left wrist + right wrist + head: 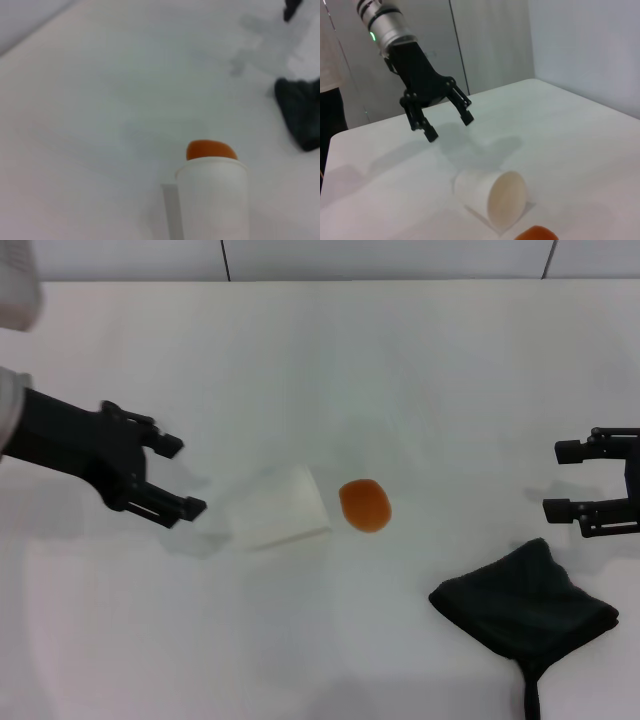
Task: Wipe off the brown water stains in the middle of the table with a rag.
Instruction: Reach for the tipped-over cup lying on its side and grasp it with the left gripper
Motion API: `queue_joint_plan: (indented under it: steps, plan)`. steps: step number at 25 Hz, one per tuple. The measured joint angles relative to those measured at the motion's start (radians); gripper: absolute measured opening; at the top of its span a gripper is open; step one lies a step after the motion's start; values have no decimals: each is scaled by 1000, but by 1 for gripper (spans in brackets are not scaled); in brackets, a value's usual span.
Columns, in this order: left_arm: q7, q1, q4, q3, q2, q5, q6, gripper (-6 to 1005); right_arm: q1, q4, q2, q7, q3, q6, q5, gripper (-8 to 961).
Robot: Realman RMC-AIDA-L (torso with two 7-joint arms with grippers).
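Note:
The brown water stain [364, 505] is a small glossy orange-brown blob in the middle of the white table [400, 370]. It also shows in the left wrist view [210, 149] and at the edge of the right wrist view [536, 233]. The dark rag [525, 602] lies flat at the front right with a thin tail hanging down; it also shows in the left wrist view [299, 117]. My left gripper [175, 477] is open and empty, left of the fallen cup; it also shows in the right wrist view [448, 125]. My right gripper [560, 480] is open and empty, just beyond the rag.
A white paper cup [278, 508] lies on its side right beside the stain, its mouth toward it; it also shows in the left wrist view [212, 200] and the right wrist view [492, 198]. A wall runs behind the table's far edge.

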Motion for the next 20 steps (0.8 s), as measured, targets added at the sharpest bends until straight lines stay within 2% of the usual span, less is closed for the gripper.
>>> queue_joint_plan:
  steps: [4,9,17,20]
  plan:
    - [9,-19,-2,53,-23,23,-29,829,1,-3,2,0,0,-4,0,779]
    - [5,-13,-14,142,-27,4,-107,824,1,-4,3,0,-1,-8,0,779]
    - [8,-30,-110,171,-29,-30,-183,815,1,-4,8,-2,-2,-7,0,780]
    - [9,-32,-132,208,-30,-43,-220,812,1,-4,8,-2,-3,-7,0,780]
